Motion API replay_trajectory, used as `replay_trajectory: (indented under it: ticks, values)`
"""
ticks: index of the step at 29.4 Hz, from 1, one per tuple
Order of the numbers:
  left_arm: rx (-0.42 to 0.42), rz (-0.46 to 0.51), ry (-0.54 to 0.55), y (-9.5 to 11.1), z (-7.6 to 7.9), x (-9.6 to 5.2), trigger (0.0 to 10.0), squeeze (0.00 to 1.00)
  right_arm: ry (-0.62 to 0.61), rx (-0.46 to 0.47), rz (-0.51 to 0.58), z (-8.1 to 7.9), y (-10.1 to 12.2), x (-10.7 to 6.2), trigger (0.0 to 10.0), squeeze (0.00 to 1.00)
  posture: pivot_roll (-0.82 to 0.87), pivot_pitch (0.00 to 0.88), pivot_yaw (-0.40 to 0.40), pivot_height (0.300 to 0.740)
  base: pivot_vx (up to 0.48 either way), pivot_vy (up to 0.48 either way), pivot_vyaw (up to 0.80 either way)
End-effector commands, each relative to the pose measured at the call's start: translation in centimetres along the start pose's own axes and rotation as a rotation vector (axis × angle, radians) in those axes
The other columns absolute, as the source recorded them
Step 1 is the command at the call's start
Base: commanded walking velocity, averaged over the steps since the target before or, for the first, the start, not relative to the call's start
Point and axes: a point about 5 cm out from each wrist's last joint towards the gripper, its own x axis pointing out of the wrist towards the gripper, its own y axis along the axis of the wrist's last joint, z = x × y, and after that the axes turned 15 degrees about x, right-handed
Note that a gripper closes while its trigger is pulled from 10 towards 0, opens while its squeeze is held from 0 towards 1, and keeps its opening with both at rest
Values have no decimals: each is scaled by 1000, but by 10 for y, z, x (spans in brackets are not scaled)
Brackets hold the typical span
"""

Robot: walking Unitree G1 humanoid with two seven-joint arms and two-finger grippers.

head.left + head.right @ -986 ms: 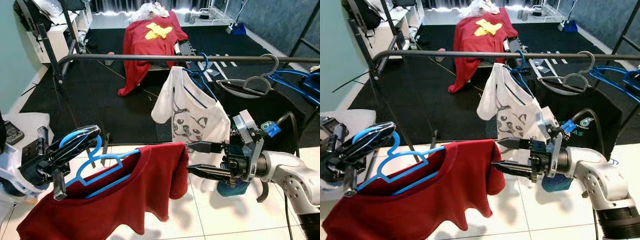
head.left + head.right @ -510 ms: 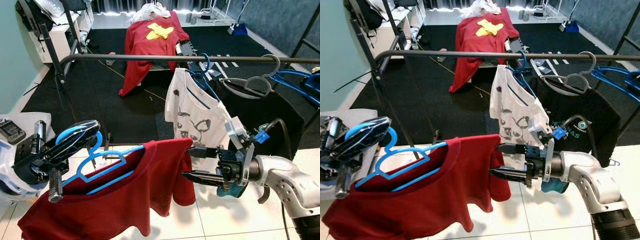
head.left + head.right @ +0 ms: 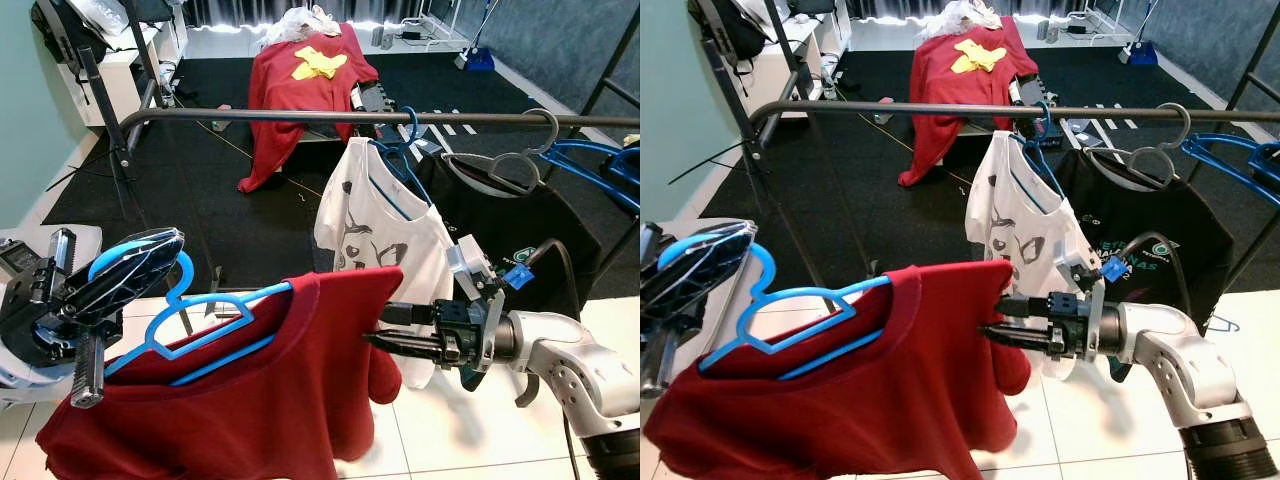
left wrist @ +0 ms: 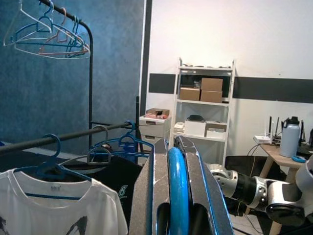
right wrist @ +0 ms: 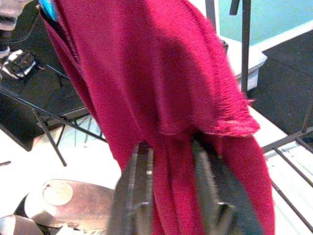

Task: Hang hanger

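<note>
The left gripper (image 3: pixel 125 275) has its jaws clamped on the hook of the blue hanger (image 3: pixel 205 325), held low at the lower left of the frame and well short of the rail (image 3: pixel 300 116). The right gripper (image 3: pixel 400 338) has its jaws open around the sleeve of the red shirt (image 3: pixel 250 410) draped over that hanger. Judging by this, a sideways tug on the sleeve could drag the shirt off the hanger's shoulder, or the hook could twist in the clamp and miss the rail. The rail already carries a white shirt (image 3: pixel 385 225) and a black shirt (image 3: pixel 1140 240). White tile floor (image 3: pixel 470 430) lies below, a black carpet (image 3: pixel 200 200) beyond, and a shelf (image 4: pixel 203 105) stands by the wall.
</note>
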Motion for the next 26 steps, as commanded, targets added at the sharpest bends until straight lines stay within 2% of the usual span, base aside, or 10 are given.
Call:
replay_trajectory:
  ticks: [1,12,13,14,15,19,22,23,24,26]
  values:
    - [25,11,-39,10,4,4,0,0,0,-6,8,1,0,1,0,0,-57,101,10,740,0,0,0]
    - [50,2,0,14,0,1,0,0,2,-13,19,2,3,1,0,0,-58,103,6,740,0,0,0]
    - [58,-18,19,15,-3,-5,0,0,-7,-17,28,3,5,-1,0,0,-61,102,6,740,0,0,0]
    - [82,-85,59,15,-10,-18,0,0,-25,-24,50,5,9,-5,0,0,-63,103,6,740,0,0,0]
    - [88,-102,68,15,-12,-21,0,0,-30,-26,55,5,10,-6,0,0,-63,103,6,740,0,0,0]
    - [90,-108,71,15,-12,-22,0,0,-30,-26,57,5,10,-6,0,0,-63,103,6,740,0,0,0]
    - [86,-295,146,10,-20,-61,0,0,-66,-46,102,8,20,-16,0,0,-66,104,10,740,0,0,0]
    - [86,-295,146,10,-20,-61,0,0,-66,-46,102,8,20,-16,0,0,-66,104,10,740,0,0,0]
    - [80,-326,153,11,-19,-68,0,0,-83,-52,113,10,22,-18,0,0,-66,105,9,740,0,0,0]
    - [77,-325,151,12,-18,-69,0,0,-90,-55,115,10,23,-19,0,0,-66,105,9,740,0,0,0]
